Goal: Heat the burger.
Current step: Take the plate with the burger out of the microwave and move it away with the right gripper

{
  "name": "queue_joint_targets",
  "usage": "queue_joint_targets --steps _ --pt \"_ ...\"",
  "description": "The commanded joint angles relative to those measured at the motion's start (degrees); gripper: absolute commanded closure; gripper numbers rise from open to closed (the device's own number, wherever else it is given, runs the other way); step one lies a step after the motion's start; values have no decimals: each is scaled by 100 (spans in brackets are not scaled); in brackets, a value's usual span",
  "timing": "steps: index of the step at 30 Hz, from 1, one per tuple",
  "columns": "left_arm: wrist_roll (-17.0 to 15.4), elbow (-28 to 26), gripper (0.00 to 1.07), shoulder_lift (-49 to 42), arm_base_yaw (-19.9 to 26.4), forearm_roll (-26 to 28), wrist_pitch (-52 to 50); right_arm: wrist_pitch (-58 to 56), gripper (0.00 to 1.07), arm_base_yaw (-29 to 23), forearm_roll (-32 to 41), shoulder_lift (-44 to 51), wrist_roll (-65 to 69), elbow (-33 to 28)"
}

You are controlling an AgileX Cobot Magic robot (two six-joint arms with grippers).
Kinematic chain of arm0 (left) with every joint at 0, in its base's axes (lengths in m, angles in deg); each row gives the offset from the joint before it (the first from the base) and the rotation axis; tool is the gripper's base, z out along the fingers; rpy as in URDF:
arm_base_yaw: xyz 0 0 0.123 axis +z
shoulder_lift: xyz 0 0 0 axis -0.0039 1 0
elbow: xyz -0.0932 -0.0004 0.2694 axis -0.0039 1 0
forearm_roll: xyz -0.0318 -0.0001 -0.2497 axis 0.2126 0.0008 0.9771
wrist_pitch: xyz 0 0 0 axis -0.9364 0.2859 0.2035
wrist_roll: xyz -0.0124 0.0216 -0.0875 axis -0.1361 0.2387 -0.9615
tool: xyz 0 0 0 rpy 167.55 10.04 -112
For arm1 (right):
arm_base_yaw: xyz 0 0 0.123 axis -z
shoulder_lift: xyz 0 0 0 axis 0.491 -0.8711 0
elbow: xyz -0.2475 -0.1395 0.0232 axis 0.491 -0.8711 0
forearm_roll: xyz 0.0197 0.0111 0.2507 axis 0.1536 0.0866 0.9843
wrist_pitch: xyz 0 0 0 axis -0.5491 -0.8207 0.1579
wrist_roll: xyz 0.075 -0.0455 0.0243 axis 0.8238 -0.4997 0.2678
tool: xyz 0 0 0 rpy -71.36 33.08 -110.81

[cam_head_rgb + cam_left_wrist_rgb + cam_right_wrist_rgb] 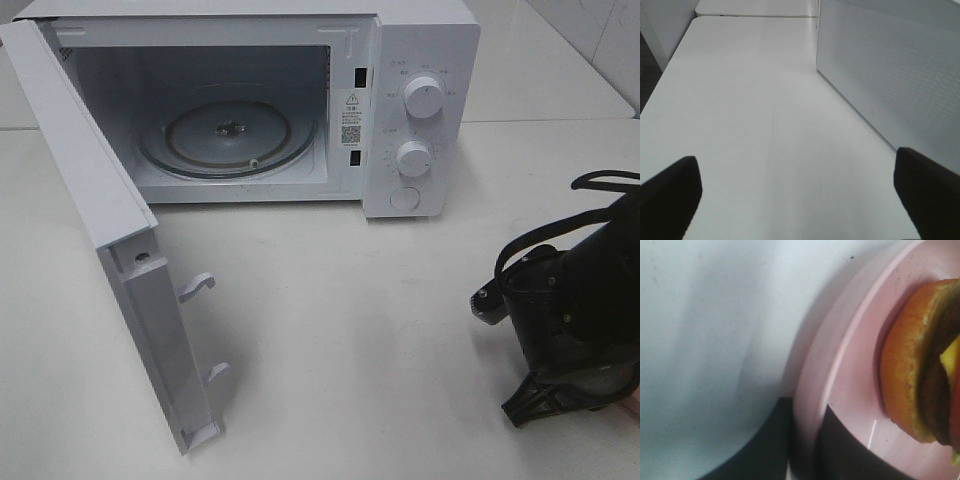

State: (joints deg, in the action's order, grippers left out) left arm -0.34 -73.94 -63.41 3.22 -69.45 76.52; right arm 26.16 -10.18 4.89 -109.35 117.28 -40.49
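The burger (920, 365) shows its golden-brown bun, dark patty and a bit of yellow cheese, lying on a round pink plate (850, 340) in the right wrist view. My right gripper (807, 442) is shut on the plate's rim, one dark finger (760, 445) outside it and the other inside. In the exterior high view only the black right arm (570, 310) shows, low at the right edge, and the burger is hidden there. My left gripper (800, 200) is open over bare white table, holding nothing.
A white microwave (420, 60) stands at the back with its door (110, 230) swung wide open to the left and a glass turntable (228, 135) inside. A perforated white microwave panel (890, 75) runs close beside the left gripper. White table (350, 330) lies between arm and microwave.
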Motion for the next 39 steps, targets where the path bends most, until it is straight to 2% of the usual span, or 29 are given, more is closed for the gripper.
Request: queue_joint_targets --steps 1,2,3,4,5,7,8,9,12,18,21,22,24,25,32,34,35,37,39 --pt "0 23 9 -109 0 40 -80 -327 93 23 -201 -126 115 17" --pt "0 23 9 -109 0 40 -80 -229 87 23 -183 -126 63 17" --pt "0 23 9 -109 0 40 -80 -229 87 23 -183 -126 63 17" --pt "0 23 9 -109 0 40 -80 -195 77 23 -183 -120 6 17" --pt "0 23 9 -109 0 40 -80 -195 77 23 -183 -120 6 17" --pt "0 23 9 -109 0 40 -80 -246 62 11 -138 -109 -126 46" --pt "0 23 9 -109 0 40 -80 -246 62 11 -138 -109 -126 46" --pt "0 23 9 -109 0 40 -80 -309 56 11 6 -34 -275 80" --pt "0 23 9 -109 0 40 -80 -286 51 11 212 201 -590 109" --pt "0 23 9 -109 0 40 -80 -212 51 11 625 894 -1169 109" --pt "0 23 9 -109 0 40 -80 -212 51 11 1037 1312 -1604 109" --pt "0 23 9 -109 0 40 -80 -212 50 11 1409 1639 -2000 109" --pt "0 23 9 -109 0 40 -80 -201 50 11 1558 1811 -2223 109" --pt "0 23 9 -109 0 40 -80 -143 50 11 1902 2126 -2613 109" --pt "0 23 9 -109 0 40 -80 -178 49 11 2762 3094 -3690 378" --pt "0 23 9 -109 0 40 -80 -223 47 11 3317 3529 -4343 573" --pt "0 23 9 -109 0 40 -80 -223 47 11 3317 3529 -4343 573" --pt "0 23 9 -109 0 40 -80 -361 35 11 3919 3965 -4939 802" --pt "0 23 9 -109 0 40 -80 -424 31 11 4034 4079 -5048 837"
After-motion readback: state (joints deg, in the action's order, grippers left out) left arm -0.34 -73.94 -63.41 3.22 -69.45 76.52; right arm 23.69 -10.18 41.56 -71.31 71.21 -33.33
